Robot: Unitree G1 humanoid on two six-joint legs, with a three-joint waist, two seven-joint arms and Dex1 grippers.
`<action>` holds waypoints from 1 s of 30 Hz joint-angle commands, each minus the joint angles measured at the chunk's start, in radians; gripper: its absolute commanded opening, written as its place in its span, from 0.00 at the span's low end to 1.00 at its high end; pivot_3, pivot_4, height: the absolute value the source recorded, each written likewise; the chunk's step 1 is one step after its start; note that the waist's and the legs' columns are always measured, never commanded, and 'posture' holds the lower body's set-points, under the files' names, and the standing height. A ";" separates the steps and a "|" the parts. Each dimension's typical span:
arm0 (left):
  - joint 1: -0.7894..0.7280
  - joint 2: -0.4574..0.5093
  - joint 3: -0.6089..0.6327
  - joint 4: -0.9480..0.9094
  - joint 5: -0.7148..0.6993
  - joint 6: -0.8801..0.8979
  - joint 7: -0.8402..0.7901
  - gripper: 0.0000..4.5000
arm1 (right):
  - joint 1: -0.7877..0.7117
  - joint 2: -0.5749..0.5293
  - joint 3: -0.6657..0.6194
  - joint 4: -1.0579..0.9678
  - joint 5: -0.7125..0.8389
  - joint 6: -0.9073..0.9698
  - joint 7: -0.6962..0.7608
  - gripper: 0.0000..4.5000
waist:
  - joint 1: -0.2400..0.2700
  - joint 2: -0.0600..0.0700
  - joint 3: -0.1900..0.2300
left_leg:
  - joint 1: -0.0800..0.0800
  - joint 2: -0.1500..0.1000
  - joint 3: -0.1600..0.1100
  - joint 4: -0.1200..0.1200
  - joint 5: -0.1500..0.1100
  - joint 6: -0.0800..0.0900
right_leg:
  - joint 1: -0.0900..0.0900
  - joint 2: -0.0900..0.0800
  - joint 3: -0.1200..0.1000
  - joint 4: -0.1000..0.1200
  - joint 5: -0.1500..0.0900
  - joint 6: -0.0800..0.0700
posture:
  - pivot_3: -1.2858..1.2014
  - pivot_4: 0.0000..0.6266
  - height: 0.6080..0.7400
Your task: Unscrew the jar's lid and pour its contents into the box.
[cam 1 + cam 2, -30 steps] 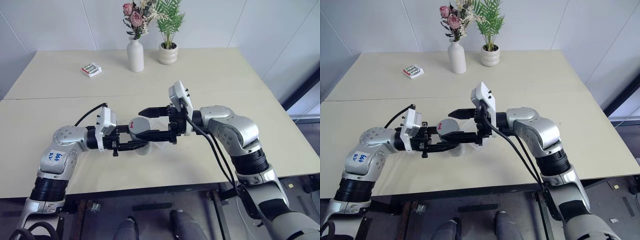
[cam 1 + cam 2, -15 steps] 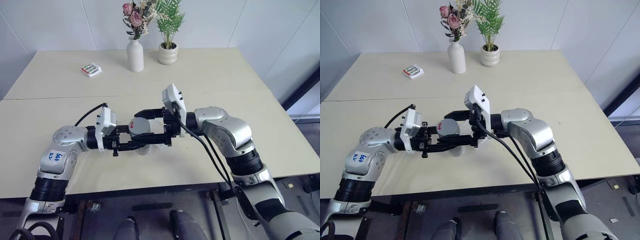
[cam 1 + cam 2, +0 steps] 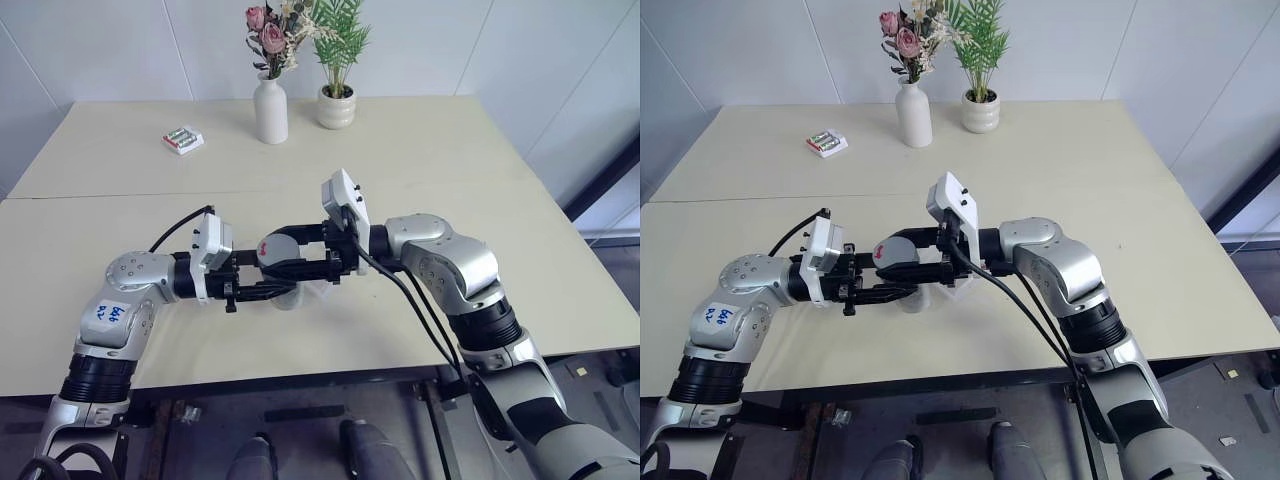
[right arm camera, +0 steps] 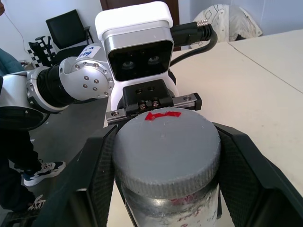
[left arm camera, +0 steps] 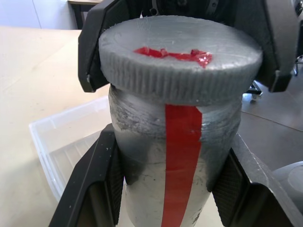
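Note:
The grey jar [image 5: 182, 156] with a red streak stands upright above the table, and my left gripper [image 3: 272, 284] is shut on its lower body. The ribbed grey lid [image 4: 166, 142], marked with a red smear, sits on the jar's top. My right gripper [image 3: 276, 256] reaches in from the right and is shut on the lid, with one black finger [image 4: 94, 184] against each side of it. The clear plastic box [image 5: 61, 146] lies on the table just below and to the right of the jar. The contents are hidden inside the jar.
A white vase of flowers [image 3: 270, 108] and a small potted plant [image 3: 337, 105] stand at the far edge of the table [image 3: 450, 170]. A small red-green-white packet [image 3: 182, 139] lies at the far left. The table's front edge runs close below both arms.
My right gripper has slid left around the lid and gone from wide open to shut on it. The left gripper and the jar have stayed still.

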State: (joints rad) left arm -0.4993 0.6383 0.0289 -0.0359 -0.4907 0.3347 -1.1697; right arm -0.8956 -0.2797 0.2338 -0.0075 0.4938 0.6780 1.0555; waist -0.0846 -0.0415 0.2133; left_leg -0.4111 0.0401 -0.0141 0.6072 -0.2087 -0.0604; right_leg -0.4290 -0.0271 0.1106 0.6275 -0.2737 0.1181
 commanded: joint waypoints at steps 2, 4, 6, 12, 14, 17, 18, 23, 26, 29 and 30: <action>-0.001 0.004 0.015 -0.043 -0.020 -0.001 -0.001 0.45 | -0.021 0.018 -0.021 -0.027 0.020 -0.020 0.001 0.58 | 0.000 0.000 0.000 | 0.000 0.000 0.000 0.000 0.000 0.000 | 0.000 0.000 0.000 0.000 0.000 0.000 | 0.52 0.24 1.00; 0.001 0.005 0.015 -0.043 -0.021 0.000 -0.003 0.45 | -0.022 0.023 -0.027 -0.035 0.030 -0.020 0.005 0.58 | 0.000 0.000 0.000 | 0.000 0.000 0.000 0.000 0.000 0.000 | 0.000 0.000 0.000 0.000 0.000 0.000 | 0.52 0.24 1.00; 0.003 0.006 0.014 -0.044 -0.022 0.002 -0.005 0.45 | -0.025 0.034 -0.043 -0.036 0.050 -0.007 -0.003 0.58 | 0.000 0.000 0.000 | 0.000 0.000 0.000 0.000 0.000 0.000 | 0.000 0.000 0.000 0.000 0.000 0.000 | 0.52 0.24 1.00; 0.009 0.013 0.010 -0.047 -0.022 0.004 -0.013 0.45 | -0.042 0.059 -0.090 -0.021 0.092 0.051 -0.043 0.58 | 0.000 0.000 0.000 | 0.000 0.000 0.000 0.000 0.000 0.000 | 0.000 0.000 0.000 0.000 0.000 0.000 | 0.52 0.24 1.00; 0.011 0.015 0.009 -0.049 -0.021 0.005 -0.017 0.45 | -0.052 0.067 -0.110 -0.012 0.106 0.074 -0.062 0.58 | 0.000 0.000 0.000 | 0.000 0.000 0.000 0.000 0.000 0.000 | 0.000 0.000 0.000 0.000 0.000 0.000 | 0.52 0.24 1.00; 0.015 0.020 0.005 -0.052 -0.018 0.006 -0.025 0.45 | -0.071 0.077 -0.140 0.005 0.125 0.105 -0.090 0.58 | -0.001 0.000 0.000 | 0.000 0.000 0.000 0.000 0.000 0.000 | 0.000 0.000 0.000 0.000 0.000 0.000 | 0.52 0.24 1.00; 0.017 0.021 0.004 -0.052 -0.018 0.007 -0.027 0.45 | -0.076 0.079 -0.148 0.009 0.129 0.114 -0.096 0.58 | -0.001 0.000 0.000 | 0.000 0.000 0.000 0.000 0.000 0.000 | 0.000 0.000 0.000 0.000 0.000 0.000 | 0.52 0.24 1.00; 0.022 0.025 0.004 -0.054 -0.019 0.009 -0.034 0.45 | -0.084 0.076 -0.160 0.019 0.125 0.110 -0.104 0.58 | 0.000 0.000 0.000 | 0.000 0.000 0.000 0.000 0.000 0.000 | 0.000 0.000 0.000 0.000 0.000 0.000 | 0.52 0.24 1.00; 0.024 0.029 0.005 -0.056 -0.021 0.012 -0.038 0.45 | -0.090 0.067 -0.171 0.030 0.123 0.092 -0.103 0.58 | 0.000 0.000 0.000 | 0.000 0.000 0.000 0.000 0.000 -0.001 | 0.000 0.000 0.000 0.000 0.000 0.000 | 0.52 0.24 1.00; 0.026 0.032 0.004 -0.058 -0.022 0.014 -0.041 0.45 | -0.092 0.070 -0.187 0.037 0.119 0.033 -0.096 0.58 | -0.001 0.000 0.000 | 0.000 0.000 0.000 0.000 0.000 -0.001 | 0.000 0.000 0.000 0.000 0.000 0.000 | 0.52 0.24 1.00; 0.026 0.032 0.004 -0.058 -0.023 0.015 -0.041 0.45 | -0.091 0.072 -0.192 0.035 0.128 0.023 -0.088 0.58 | -0.001 0.000 0.000 | 0.000 0.000 0.000 -0.001 0.000 -0.001 | 0.000 0.000 0.000 0.000 0.000 0.000 | 0.52 0.24 1.00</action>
State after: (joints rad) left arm -0.4972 0.6534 0.0650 -0.0357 -0.5315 0.3704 -1.1835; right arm -0.9331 -0.2210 0.1893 0.0285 0.5613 0.7599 1.0005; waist -0.0859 -0.0414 0.2133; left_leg -0.4112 0.0406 -0.0140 0.6067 -0.2091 -0.0609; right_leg -0.4294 -0.0269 0.1103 0.6274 -0.2737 0.1180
